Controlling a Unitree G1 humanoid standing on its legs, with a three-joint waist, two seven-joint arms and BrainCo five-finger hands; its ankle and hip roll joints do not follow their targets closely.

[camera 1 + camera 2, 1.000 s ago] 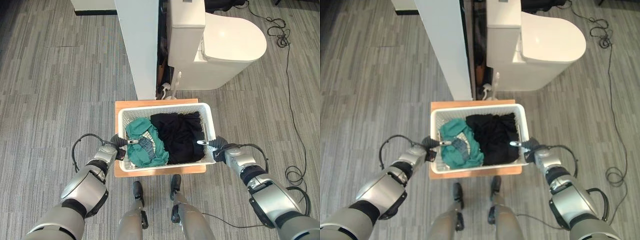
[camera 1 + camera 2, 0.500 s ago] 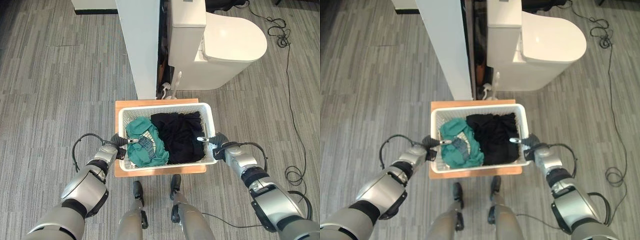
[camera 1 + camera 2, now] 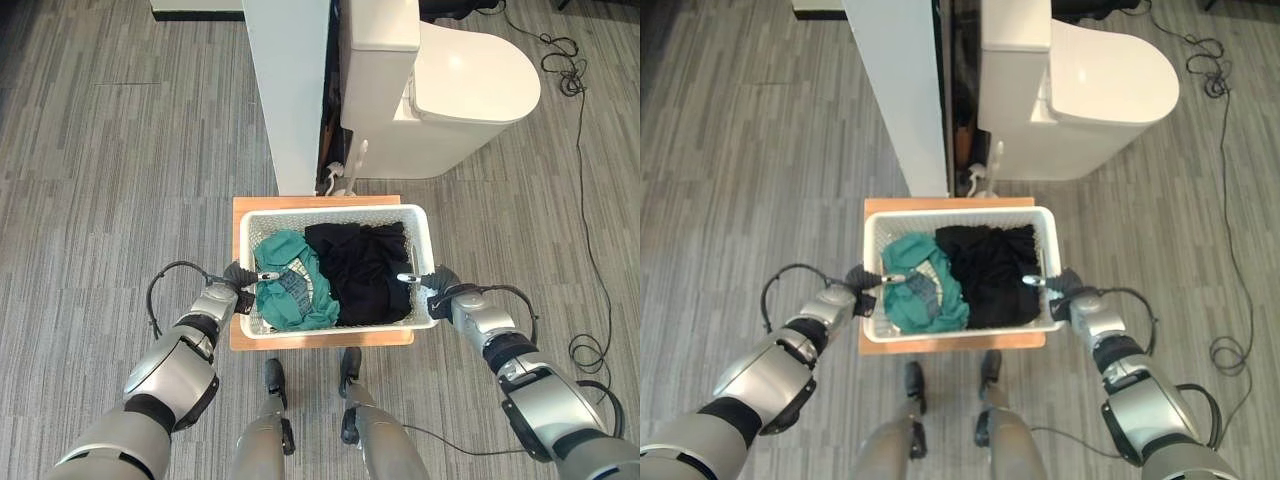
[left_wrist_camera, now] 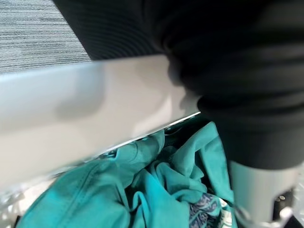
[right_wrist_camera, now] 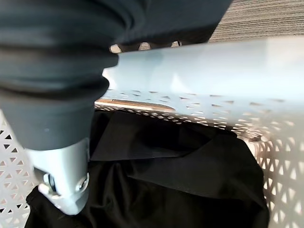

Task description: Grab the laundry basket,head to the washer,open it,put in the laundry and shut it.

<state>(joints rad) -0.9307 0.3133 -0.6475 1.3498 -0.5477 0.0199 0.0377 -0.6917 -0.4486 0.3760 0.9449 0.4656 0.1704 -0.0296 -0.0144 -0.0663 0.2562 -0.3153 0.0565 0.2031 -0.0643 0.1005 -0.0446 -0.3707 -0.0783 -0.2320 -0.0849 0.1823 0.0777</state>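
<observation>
A white perforated laundry basket (image 3: 330, 211) sits on a low wooden stool (image 3: 300, 341) straight in front of me. Inside lie a green garment (image 3: 290, 290) on the left and a black garment (image 3: 365, 270) on the right. My left hand (image 3: 238, 277) is open over the basket's left rim (image 4: 71, 99), its thumb (image 4: 261, 190) inside above the green cloth (image 4: 156, 190). My right hand (image 3: 440, 283) is open over the right rim (image 5: 213, 61) the same way, thumb (image 5: 61, 180) over the black cloth (image 5: 180, 180).
A white toilet (image 3: 470, 90) stands just beyond the stool to the right. A white upright panel (image 3: 290, 90) rises beside it at the back centre. Grey plank floor (image 3: 110, 200) stretches open to the left and to the right of the stool.
The whole view has shifted a little. Both hands are still open over the basket's side rims. The basket stays on the stool.
</observation>
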